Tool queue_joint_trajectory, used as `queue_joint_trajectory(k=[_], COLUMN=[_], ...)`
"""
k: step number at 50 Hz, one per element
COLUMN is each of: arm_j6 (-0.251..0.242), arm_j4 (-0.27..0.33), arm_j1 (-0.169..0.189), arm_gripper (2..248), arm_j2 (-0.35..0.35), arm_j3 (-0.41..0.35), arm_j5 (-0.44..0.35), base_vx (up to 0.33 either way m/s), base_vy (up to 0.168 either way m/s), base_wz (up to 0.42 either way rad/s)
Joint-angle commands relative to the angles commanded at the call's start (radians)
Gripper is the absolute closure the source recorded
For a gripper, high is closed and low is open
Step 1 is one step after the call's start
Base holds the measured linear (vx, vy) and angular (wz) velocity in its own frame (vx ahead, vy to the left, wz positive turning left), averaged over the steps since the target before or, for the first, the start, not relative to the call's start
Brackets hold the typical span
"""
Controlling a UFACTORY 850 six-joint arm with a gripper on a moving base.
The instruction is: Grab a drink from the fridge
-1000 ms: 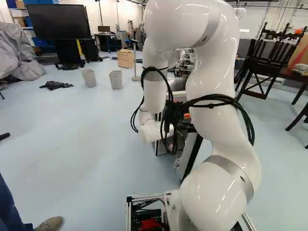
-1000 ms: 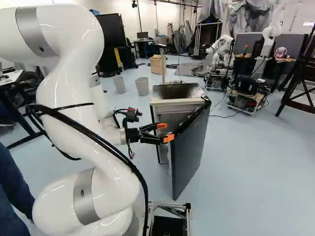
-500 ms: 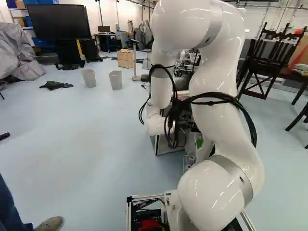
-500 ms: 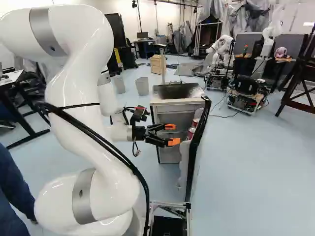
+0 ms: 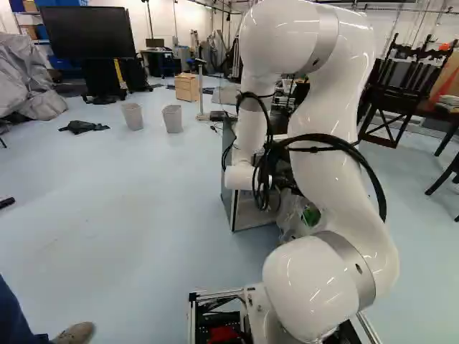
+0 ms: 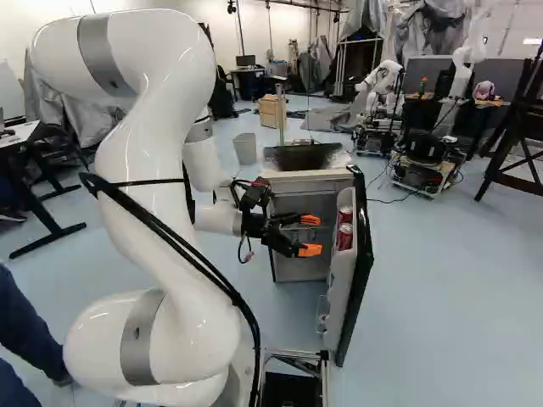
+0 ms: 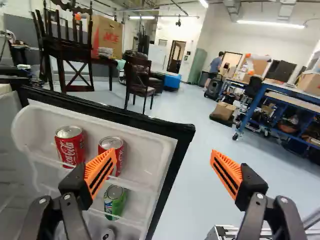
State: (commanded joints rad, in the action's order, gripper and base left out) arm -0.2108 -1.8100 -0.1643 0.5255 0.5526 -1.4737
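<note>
And here is the claw point(image 6: 310, 235), wide open, its two orange-padded fingers well spread with nothing gripped between them! It sits at the mouth of the fridge point(image 6: 299, 177), whose door point(image 6: 342, 284) stands swung open just beside the fingertips. The drinks are right there in the door racks: two red cans, side by side in the upper rack, both off to one side of the claw, on the door's side. In the wrist view, one finger cuts across the front of the closer red can point(image 7: 112, 145), while the other red can point(image 7: 70, 145) stands just past it, farther from the gap. Down on a lower rack there's a green can point(image 7: 115, 202), upright below that same finger. Under that, a pale can top point(image 7: 107, 234) peeks out, probably another drink, though most of it is hidden. The opposite finger hangs over open floor point(image 7: 192, 200), well apart from every can.
</note>
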Motion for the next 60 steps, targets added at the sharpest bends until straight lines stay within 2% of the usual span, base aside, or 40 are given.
queue_joint_trajectory(k=[13,34,60], arm_j6=[0.0,0.0,0.0], arm_j4=[-0.024,-0.026,-0.026], arm_j1=[0.079,0.198,0.321], arm_gripper=[3,3,3], arm_j2=[0.013,0.039,0.077], arm_j3=[0.047,0.133,0.24], arm_j5=[-0.007,-0.008,0.014], base_vx=[0.0,0.0,0.0], base_vy=[0.0,0.0,0.0], base_wz=[0.0,0.0,0.0])
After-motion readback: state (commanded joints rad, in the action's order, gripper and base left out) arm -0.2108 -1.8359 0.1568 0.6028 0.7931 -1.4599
